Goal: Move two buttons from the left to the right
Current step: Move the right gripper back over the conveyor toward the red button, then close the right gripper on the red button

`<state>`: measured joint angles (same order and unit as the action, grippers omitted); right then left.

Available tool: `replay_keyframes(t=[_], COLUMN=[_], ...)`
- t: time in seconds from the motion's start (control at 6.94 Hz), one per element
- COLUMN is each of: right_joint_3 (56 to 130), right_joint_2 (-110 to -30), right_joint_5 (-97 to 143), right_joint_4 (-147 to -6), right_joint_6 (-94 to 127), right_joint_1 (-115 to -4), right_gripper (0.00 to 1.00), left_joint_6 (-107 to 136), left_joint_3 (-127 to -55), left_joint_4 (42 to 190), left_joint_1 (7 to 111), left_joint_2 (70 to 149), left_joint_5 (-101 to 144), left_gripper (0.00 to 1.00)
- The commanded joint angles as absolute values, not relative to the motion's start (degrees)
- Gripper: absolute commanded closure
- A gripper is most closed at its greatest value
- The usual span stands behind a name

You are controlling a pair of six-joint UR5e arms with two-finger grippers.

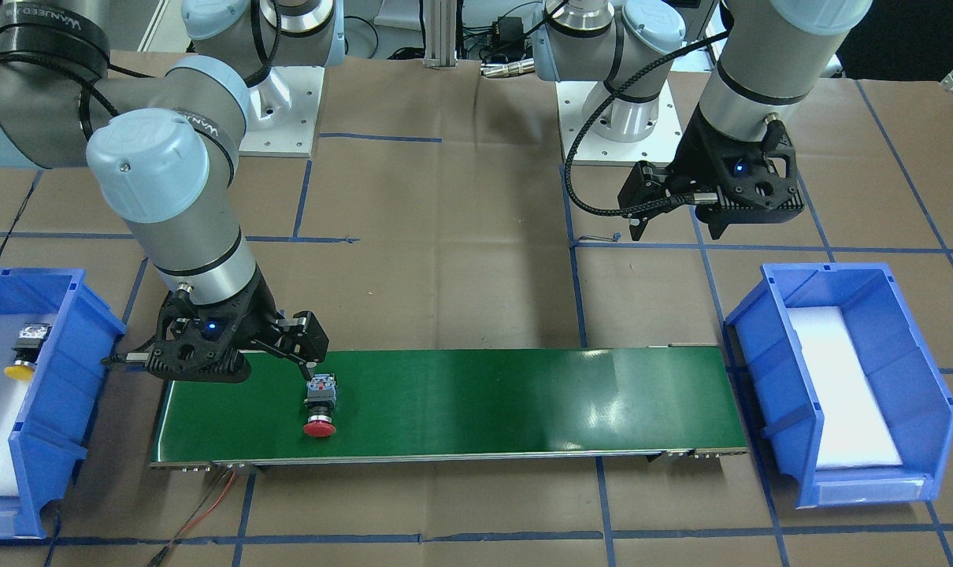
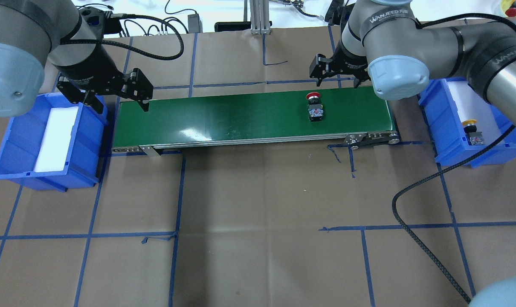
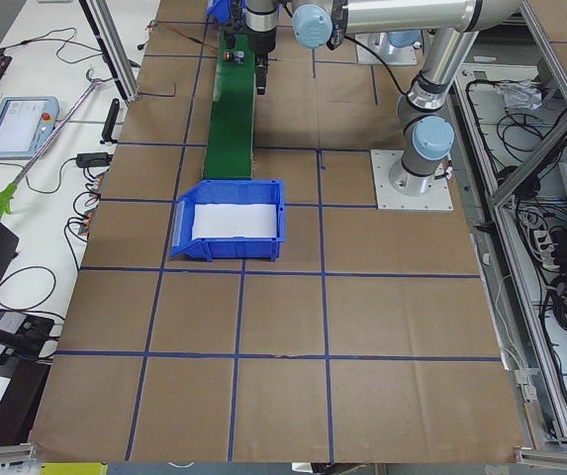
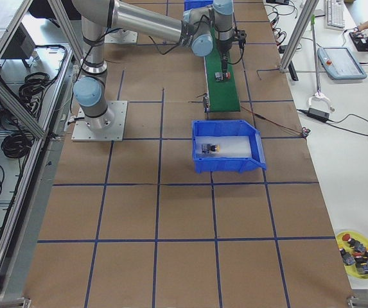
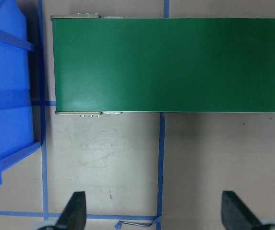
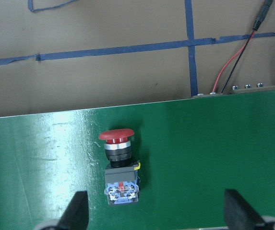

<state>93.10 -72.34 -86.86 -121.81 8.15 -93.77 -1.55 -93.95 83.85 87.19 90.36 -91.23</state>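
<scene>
blue bin [image 1: 83, 354] with yellow button [image 1: 26, 352]

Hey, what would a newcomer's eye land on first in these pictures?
Likely the long green conveyor belt across the table's middle, with the red button lying on its side near the robot's right end. The right gripper hangs open close by it, and the yellow button lies in the blue bin beyond that end.

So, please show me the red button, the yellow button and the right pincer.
Red button [image 6: 121, 167]: right wrist view, top of its contact block.
Yellow button [image 2: 472, 131]: overhead view, black collar below the cap.
Right pincer [image 6: 157, 213]: right wrist view, midway between its open fingertips.
</scene>
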Motion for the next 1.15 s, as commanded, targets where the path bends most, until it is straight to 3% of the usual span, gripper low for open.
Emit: replay_keyframes(t=[0.0,0.72,0.86,1.01], right_joint_3=[93.51,94.75,94.66,94.48], right_joint_2=[-70.68,-64.35,-63.12,-63.02], right_joint_5=[-86.84,-87.19,-87.71,-90.15], right_joint_4=[-122.96,-123.05,-123.05,-122.87], right_joint_6=[8.61,8.26,8.17,8.0], right_joint_1=[-94.21,-93.96,-93.78,-93.78], right_gripper=[0.01,0.04,0.13,0.32], left_joint_6=[-1.58,-1.58,-1.58,-1.58], left_joint_3=[-93.96,-93.96,-93.96,-93.96], left_joint_4=[83.85,83.85,83.85,83.85], left_joint_1=[87.19,87.19,87.19,87.19], left_joint_2=[90.35,90.35,90.35,90.35], left_joint_5=[-91.23,-91.23,-91.23,-91.23], left_gripper=[0.0,0.0,0.0,0.0])
